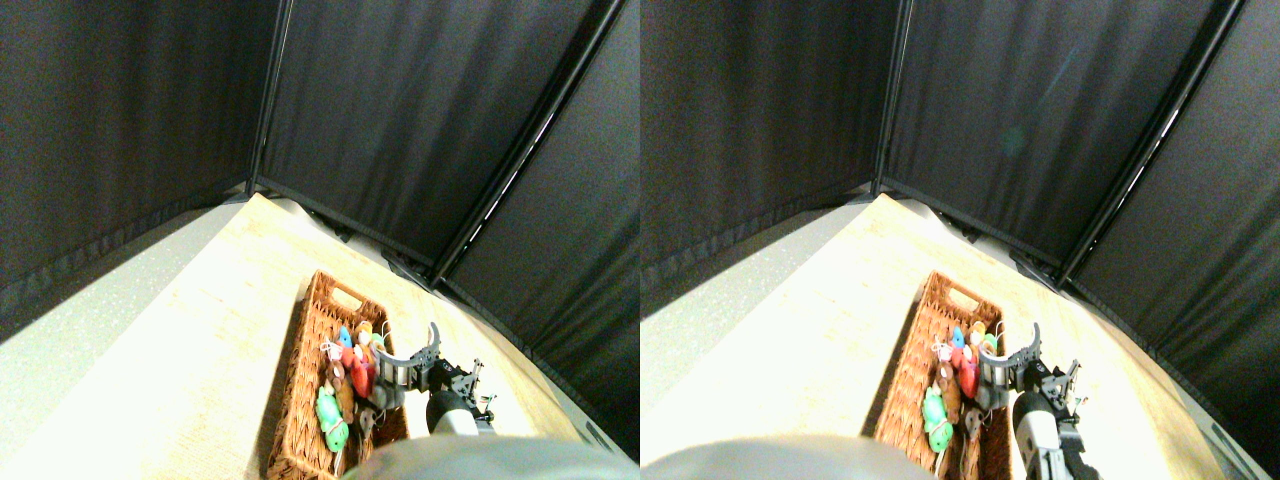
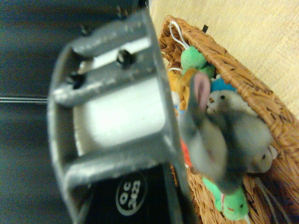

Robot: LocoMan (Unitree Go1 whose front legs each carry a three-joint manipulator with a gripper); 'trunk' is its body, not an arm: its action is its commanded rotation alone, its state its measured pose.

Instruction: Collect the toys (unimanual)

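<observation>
Grey plush mouse [image 2: 219,140] fills the close wrist view, lying just beside the jaw frame of the end effector [image 1: 400,368]; whether the jaws pinch it or stand apart I cannot tell. Under and around it lie the other toys [image 1: 350,375], green, blue, orange, red and white, all inside the long wicker basket [image 1: 300,390] on the light wooden desk [image 1: 170,380]. No toy is visible outside the basket, so the collecting seems almost finished, with perhaps only this grey mouse left to drop. Basket wall stands near the end effector and may catch it. Farther away, black curtain panels [image 1: 400,120] close the scene.
</observation>
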